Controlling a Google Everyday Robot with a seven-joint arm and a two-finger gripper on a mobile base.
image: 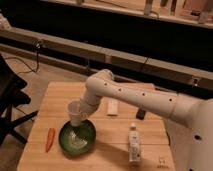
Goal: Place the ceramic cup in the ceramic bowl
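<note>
Wooden table, bearing: carrot at 8 o'clock; white block at 12; small dark item at 2; bottle, lying flat, at 4.

This looks like a robot test lab, not a home. A white jointed robot arm reaches across a light wooden tabletop, and its gripper hangs low, just above a round green ceramic bowl. Behind it, long dark benches span the room, and black cables trail down to a plain beige floor. A black chair frame stands at the left edge of the view.
</note>
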